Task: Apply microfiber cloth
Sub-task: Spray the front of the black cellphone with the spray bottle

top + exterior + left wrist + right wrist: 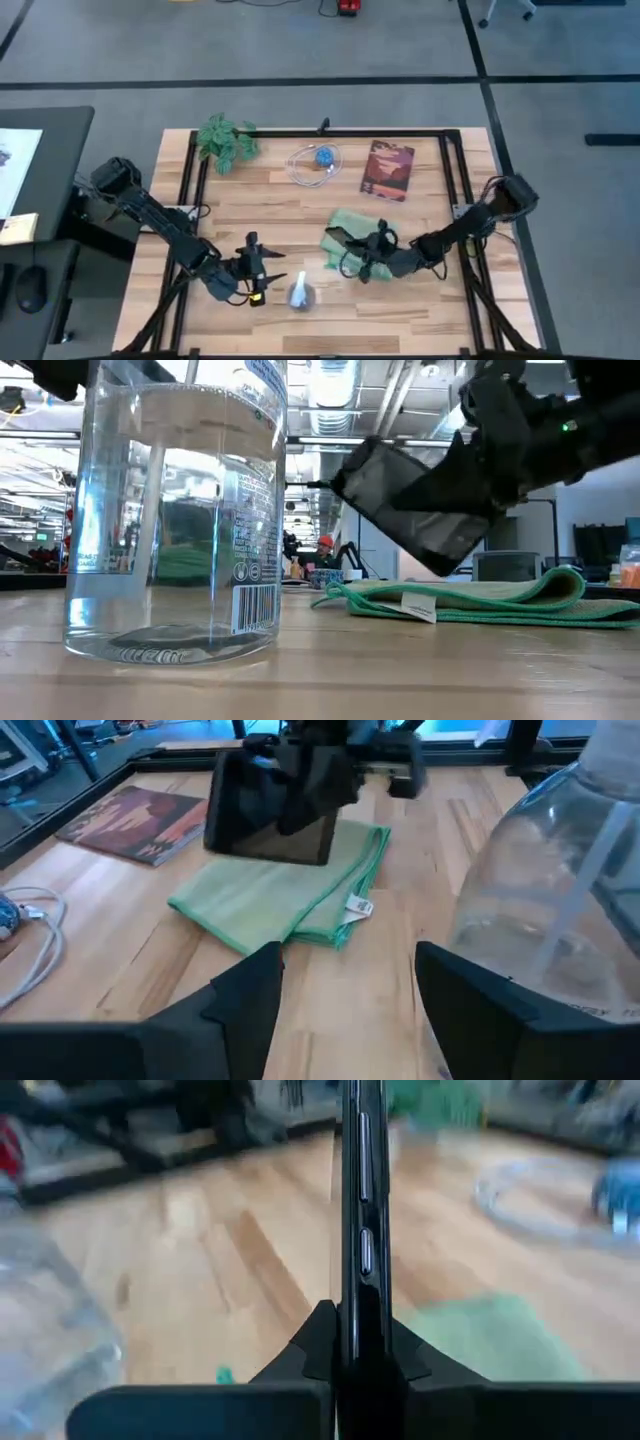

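right gripper (350,1365) clamped on the black phone (272,815), holding it tilted just above the microfiber cloth (280,892). cloth lies folded on the table (400,300), right of centre. left gripper (345,1010) wide open, next to the clear bottle (175,510).

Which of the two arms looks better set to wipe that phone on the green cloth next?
The right. Its gripper already clamps the black phone just above the microfiber cloth. The left gripper sits open and empty beside the clear bottle.
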Robot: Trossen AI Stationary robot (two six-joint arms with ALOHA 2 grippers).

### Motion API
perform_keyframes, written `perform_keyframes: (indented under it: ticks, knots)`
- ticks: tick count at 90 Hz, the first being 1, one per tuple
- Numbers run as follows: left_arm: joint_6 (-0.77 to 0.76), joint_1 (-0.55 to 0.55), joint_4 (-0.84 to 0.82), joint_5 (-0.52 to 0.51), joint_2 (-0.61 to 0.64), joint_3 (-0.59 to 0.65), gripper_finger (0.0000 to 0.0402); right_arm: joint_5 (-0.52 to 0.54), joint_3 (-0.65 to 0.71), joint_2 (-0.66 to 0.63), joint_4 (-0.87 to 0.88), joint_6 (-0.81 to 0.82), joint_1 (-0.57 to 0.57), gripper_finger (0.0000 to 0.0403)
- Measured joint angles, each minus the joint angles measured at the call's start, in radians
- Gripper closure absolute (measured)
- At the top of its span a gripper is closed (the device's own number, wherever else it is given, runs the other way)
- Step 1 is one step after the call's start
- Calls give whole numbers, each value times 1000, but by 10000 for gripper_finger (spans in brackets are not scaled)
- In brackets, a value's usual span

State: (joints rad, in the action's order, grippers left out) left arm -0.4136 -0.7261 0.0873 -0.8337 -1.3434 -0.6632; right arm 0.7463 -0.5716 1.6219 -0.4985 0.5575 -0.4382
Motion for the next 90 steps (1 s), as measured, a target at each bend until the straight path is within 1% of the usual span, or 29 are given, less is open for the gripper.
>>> perform_keyframes:
  ticks: [9, 17, 33, 46, 54, 59, 71, 76, 83, 90]
  knots:
    - [-7, 1, -3, 0, 0, 0, 193, -123, -33, -82, 314, 149, 56, 395]
    - [-8, 3, -6, 0, 0, 0, 193, -254, -53, -102, 486, 204, 102, 395]
    - [-15, 6, -16, 0, 0, 0, 193, -437, -94, -77, 539, 177, 175, 385]
    - [-26, 8, -31, 0, 0, 0, 193, -538, -147, -45, 574, 117, 212, 370]
    - [-30, 8, -30, 0, 0, 0, 193, -569, -191, -50, 670, 94, 222, 358]
    - [-32, 8, -31, 0, 0, 0, 193, -582, -231, -56, 760, 74, 228, 347]
    - [-33, 8, -31, 0, 0, 0, 193, -628, -349, -56, 989, 19, 239, 311]
    - [-33, 8, -31, 0, 0, 0, 193, -657, -377, -48, 1052, -5, 240, 294]
    - [-33, 8, -32, 0, 0, 0, 193, -734, -381, -46, 1122, -16, 247, 274]
    - [-40, 8, -39, 0, 0, 0, 193, -818, -381, -46, 1153, -9, 256, 258]
